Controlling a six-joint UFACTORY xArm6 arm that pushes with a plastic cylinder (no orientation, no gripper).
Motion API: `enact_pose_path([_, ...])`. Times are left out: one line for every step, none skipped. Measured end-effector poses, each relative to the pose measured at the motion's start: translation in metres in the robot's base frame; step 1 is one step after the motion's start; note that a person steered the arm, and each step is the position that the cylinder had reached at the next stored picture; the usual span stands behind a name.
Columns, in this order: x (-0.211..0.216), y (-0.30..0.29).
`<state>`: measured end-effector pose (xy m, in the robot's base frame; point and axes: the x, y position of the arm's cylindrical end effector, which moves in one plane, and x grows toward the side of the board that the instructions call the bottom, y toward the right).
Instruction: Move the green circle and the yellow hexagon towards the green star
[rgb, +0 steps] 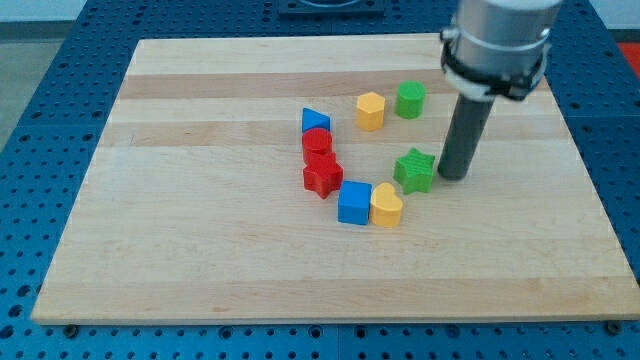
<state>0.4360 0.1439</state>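
Note:
The green circle (410, 100) lies near the view's top centre-right, with the yellow hexagon (370, 110) just to its left. The green star (415, 170) lies below them, toward the middle right of the board. My tip (453, 177) stands on the board just to the right of the green star, close to it or touching it. The rod rises from there to the arm's grey end at the view's top right.
A blue triangle (315, 121), a red circle (317, 143) and a red star (322, 176) form a column left of centre. A blue square (354, 203) and a yellow heart (386, 206) lie side by side below the green star. The wooden board (200, 240) rests on a blue table.

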Motion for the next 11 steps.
enact_pose_path([-0.049, -0.005])
enact_pose_path([-0.044, -0.037])
enact_pose_path([-0.04, -0.061])
enact_pose_path([-0.04, -0.08])
enact_pose_path([-0.031, -0.079])
enact_pose_path([-0.016, -0.078])
enact_pose_path([0.001, -0.078])
enact_pose_path([0.019, -0.078])
enact_pose_path([0.04, -0.078])
enact_pose_path([0.049, -0.078])
enact_pose_path([0.019, -0.079])
